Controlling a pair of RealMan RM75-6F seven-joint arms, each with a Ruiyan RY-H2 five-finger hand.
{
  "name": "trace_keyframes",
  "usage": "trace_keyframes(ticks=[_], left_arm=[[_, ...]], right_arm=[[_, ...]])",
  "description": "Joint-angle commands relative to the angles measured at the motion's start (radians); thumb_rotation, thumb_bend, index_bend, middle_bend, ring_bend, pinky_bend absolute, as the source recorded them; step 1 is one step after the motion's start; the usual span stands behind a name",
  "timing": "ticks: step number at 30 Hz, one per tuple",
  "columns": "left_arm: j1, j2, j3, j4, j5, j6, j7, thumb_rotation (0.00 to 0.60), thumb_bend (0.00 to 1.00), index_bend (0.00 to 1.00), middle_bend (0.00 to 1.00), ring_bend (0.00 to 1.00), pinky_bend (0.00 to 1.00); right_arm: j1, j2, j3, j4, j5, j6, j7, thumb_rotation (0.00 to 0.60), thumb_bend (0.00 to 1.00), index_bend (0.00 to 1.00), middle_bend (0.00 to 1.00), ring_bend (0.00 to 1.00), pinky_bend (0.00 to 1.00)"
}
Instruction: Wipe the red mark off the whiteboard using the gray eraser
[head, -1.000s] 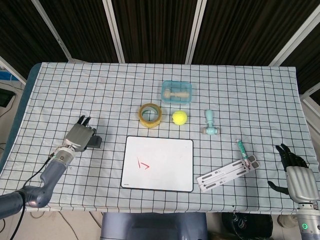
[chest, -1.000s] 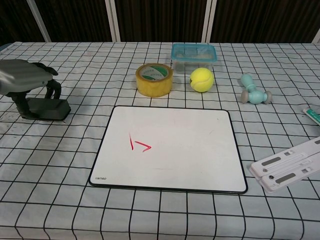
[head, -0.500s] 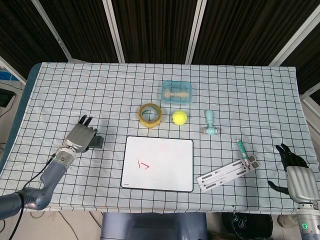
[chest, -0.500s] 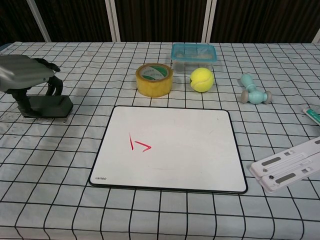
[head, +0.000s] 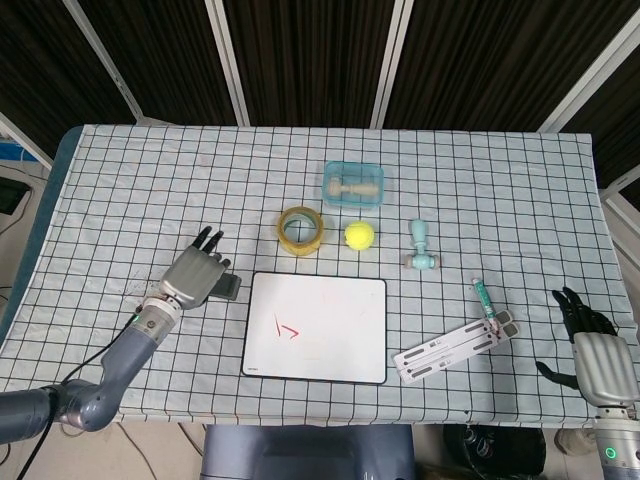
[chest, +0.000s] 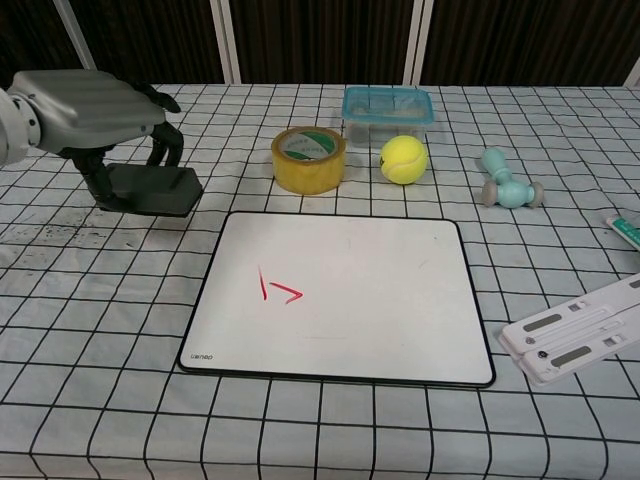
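While I hold the rig here, the checked table (head: 120, 180) fills both views. Whiteboard (chest: 340, 290) lies flat near the front middle, logo corner toward me. Red mark (chest: 277, 287) sits on its left half, two short strokes, untouched.

Left hand (chest: 95, 105) is beside the board's upper-left corner, palm down, fingers curled over the gray eraser (chest: 155, 190) and gripping it from above. In the chest view the eraser looks raised just clear of the cloth, with a shadow under it, though I cannot be sure of the gap. It is just beside the board's left edge, not over the board, and well apart from the mark. In the head view the same hand (head: 195, 275) covers most of the eraser (head: 229, 287).

Right hand (head: 590, 345) shows only in the head view, at the table's near right corner, fingers spread, holding nothing.

Behind the board: yellow tape roll (chest: 309, 159), then a clear blue lidded box (chest: 386, 112) with a pale object inside, and a yellow tennis ball (chest: 403, 159) just in front of the box. Right of the ball, a small teal dumbbell-like item (chest: 507, 183). Off the board's right edge, a flat white slotted bar (chest: 580, 330), and a green-and-white tube (head: 484, 298) touching its far end.
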Motion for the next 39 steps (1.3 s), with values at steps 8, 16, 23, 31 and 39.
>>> trace_keyframes(ticks=[8, 16, 23, 31, 39], left_arm=[[-0.136, -0.205, -0.018, 0.014, -0.169, 0.045, 0.191, 0.6, 0.39, 0.42, 0.46, 0.0, 0.04], [-0.196, -0.302, -0.016, 0.033, -0.212, 0.088, 0.267, 0.6, 0.39, 0.42, 0.46, 0.0, 0.04], [-0.224, -0.356, 0.002, 0.061, -0.254, 0.121, 0.318, 0.6, 0.39, 0.42, 0.46, 0.0, 0.04], [-0.235, -0.376, 0.023, 0.071, -0.264, 0.119, 0.315, 0.6, 0.39, 0.42, 0.46, 0.0, 0.04], [-0.234, -0.368, 0.051, 0.037, -0.277, 0.131, 0.32, 0.6, 0.39, 0.42, 0.46, 0.0, 0.04]], right_arm=[[-0.001, -0.001, -0.001, 0.003, -0.001, 0.002, 0.002, 0.6, 0.08, 0.04, 0.08, 0.19, 0.22], [-0.002, -0.001, 0.0, 0.004, 0.001, 0.001, 0.004, 0.6, 0.07, 0.04, 0.08, 0.19, 0.22], [-0.002, 0.0, 0.0, 0.003, 0.001, 0.001, 0.005, 0.6, 0.08, 0.04, 0.08, 0.19, 0.22], [-0.002, -0.001, 0.001, 0.003, 0.001, 0.001, 0.006, 0.6, 0.08, 0.04, 0.08, 0.19, 0.22], [-0.001, 0.0, 0.001, 0.003, 0.001, 0.0, 0.008, 0.6, 0.08, 0.04, 0.08, 0.19, 0.22]])
